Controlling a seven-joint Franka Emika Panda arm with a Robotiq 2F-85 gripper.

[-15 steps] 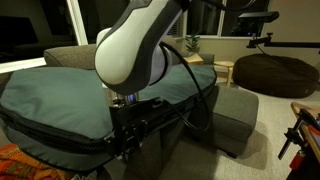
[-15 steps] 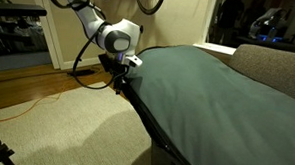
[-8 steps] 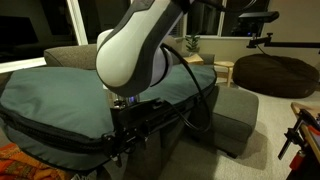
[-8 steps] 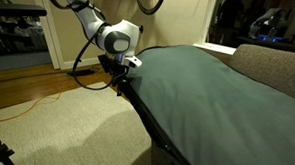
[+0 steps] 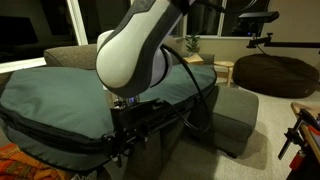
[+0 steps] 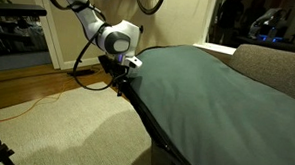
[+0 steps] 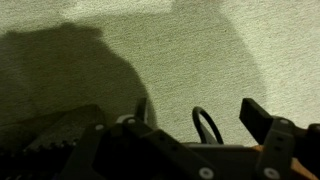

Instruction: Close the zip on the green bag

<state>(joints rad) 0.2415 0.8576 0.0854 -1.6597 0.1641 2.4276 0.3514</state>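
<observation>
**Item 1, green bag** [image 6: 202, 90]: large, flat and teal-green. It lies across the grey sofa [image 6: 273, 66] in both exterior views, with its rounded end reaching toward your arm.

**Item 2, zip** [image 6: 154, 128]: a dark track along the bag's side rim. It runs from the rounded end down toward the lower edge of the frame.

**Item 3, end effector** [image 6: 120, 83]: it points downward, right against the rim at the bag's rounded end, where the zip runs. Its jaws are wide apart and not clamped on anything, though it is small and dark in both exterior views. The wrist view shows only dark parts of it along the bottom edge.

**Item 4, arm** [image 5: 135, 50]: white, filling the centre foreground in an exterior view. 1 black cable [image 5: 205, 95] loops down beside it.

**Item 5, carpet** [image 7: 200, 50]: pale, below the end effector in the wrist view, with a broad shadow to the left.

**Item 6, brown beanbag** [image 5: 272, 72]: on the floor, well apart from the bag.

**Item 7, orange cable** [image 6: 21, 109]: 1 thin line lying across the floor.
</observation>
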